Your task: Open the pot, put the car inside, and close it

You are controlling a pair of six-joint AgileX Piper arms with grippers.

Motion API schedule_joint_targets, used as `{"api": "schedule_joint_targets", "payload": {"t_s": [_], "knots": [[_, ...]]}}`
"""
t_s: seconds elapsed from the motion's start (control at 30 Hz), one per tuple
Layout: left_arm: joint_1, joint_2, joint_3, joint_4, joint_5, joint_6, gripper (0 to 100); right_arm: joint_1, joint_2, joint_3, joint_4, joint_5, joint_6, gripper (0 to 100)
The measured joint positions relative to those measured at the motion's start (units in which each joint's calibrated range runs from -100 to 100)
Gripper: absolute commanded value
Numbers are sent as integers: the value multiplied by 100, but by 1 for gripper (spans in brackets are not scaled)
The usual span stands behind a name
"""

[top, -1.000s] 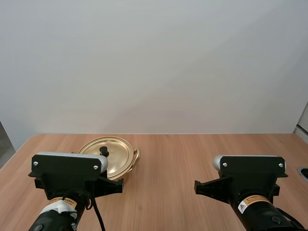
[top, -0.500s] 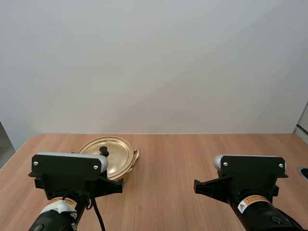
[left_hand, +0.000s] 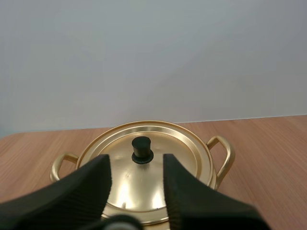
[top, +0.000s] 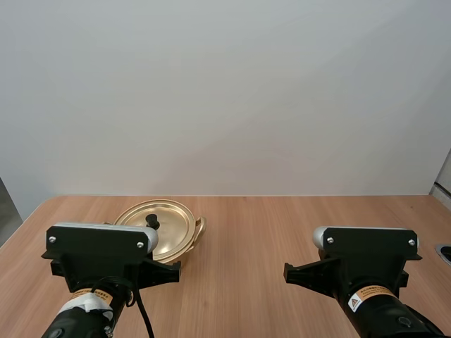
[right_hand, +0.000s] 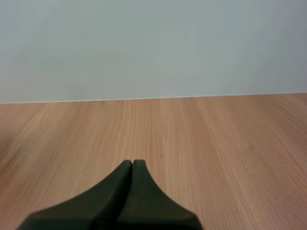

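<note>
Golden pot (top: pixel 187 243) at left on wooden table (top: pixel 296 232), shiny lid (top: pixel 173 222) on: opening step, not yet begun. From left wrist: left gripper (left_hand: pixel 135 162) spread, lined up with black knob (left_hand: pixel 141 149), short of it; next calls for advancing, pinching knob, lifting straight. From right wrist: right gripper (right_hand: pixel 132 166) pressed together above bare wood

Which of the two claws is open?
The left claw, spread apart before the knob on the pot lid; the right claw is shut into one wedge.
</note>
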Motion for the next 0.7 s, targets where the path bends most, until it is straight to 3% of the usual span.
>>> {"api": "schedule_joint_targets", "payload": {"t_s": [0.03,0.07,0.7], "knots": [[0,0,0,0,0,0,4,0,0,0,0,0,0,0],[0,0,0,0,0,0,0,0,0,0,0,0,0,0],[0,0,0,-1,175,-37,0,0,0,0,0,0,0,0]]}}
